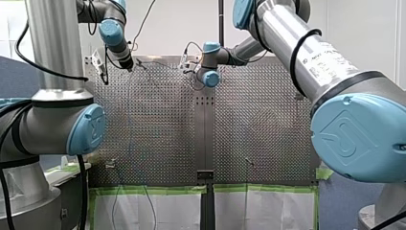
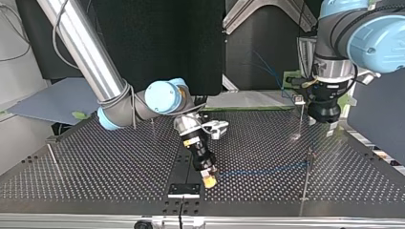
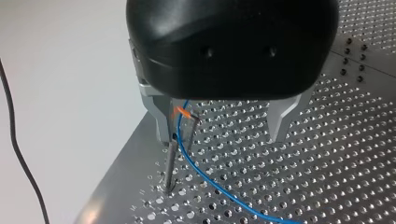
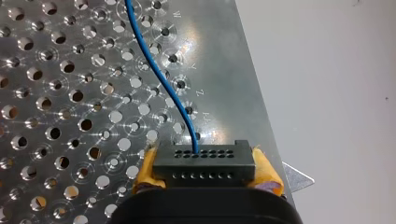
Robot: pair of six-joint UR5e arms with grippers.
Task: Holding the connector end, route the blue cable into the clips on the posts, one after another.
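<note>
blue cable [image 3: 210, 182] sits in a clip [image 3: 183, 122] at the table [image 3: 355, 154] edge; other posts [image 2: 51, 155] seem left. right gripper [image 4: 204, 179] pinches the connector [image 4: 203, 161]; left gripper [image 3: 219, 135] wide, empty.

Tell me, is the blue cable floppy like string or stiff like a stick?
Probably floppy: the blue cable curves in a loose S away from the connector. It looks thin, so it is likely light. It seems a little springy too, arching off the clip rather than dropping straight down.
</note>
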